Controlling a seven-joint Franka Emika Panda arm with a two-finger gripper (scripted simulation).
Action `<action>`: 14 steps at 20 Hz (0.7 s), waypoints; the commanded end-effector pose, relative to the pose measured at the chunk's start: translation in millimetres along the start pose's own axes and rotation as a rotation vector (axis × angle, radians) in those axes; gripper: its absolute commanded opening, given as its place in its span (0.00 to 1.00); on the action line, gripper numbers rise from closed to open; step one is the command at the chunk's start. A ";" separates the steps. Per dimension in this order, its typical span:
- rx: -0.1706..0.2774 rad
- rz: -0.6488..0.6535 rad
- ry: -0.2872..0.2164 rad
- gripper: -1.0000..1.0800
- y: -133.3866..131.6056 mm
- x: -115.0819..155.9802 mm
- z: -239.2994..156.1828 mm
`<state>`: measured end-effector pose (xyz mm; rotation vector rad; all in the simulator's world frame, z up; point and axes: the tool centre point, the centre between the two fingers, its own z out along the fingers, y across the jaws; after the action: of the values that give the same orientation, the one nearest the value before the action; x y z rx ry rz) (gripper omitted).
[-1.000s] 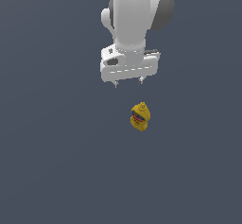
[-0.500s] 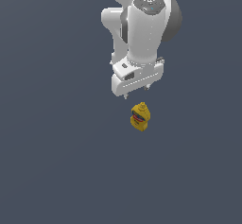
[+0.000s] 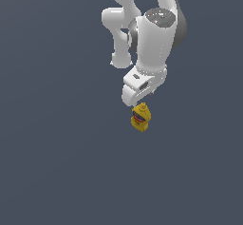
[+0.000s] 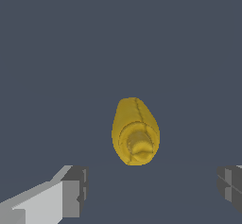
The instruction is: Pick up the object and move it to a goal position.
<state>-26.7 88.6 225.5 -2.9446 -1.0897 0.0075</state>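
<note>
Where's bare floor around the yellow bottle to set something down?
Nearly everywhere: the gray surface is bare on the exterior view's left, right and below the yellow bottle. The only crowded spot is right above the bottle, where the open hand hangs.

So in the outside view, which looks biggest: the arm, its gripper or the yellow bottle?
1. Arm, by far the largest.
2. Gripper, the white block at its end.
3. Bottle, much smaller than the gripper.

A bare simulated test space, not any real room: a flat, uniform slate-grey surface fills both views without walls, furniture or texture. Below the hand lies only a flat-shaded yellow bottle, its rendering plainly computer-made.
</note>
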 end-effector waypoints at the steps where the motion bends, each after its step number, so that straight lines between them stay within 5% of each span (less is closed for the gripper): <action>1: -0.002 -0.032 0.002 0.96 -1.5 3.8 2.9; 14: -0.003 -0.050 0.003 0.96 -3.1 5.7 20.8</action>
<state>-24.1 94.6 210.4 -2.9182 -1.1632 -0.0006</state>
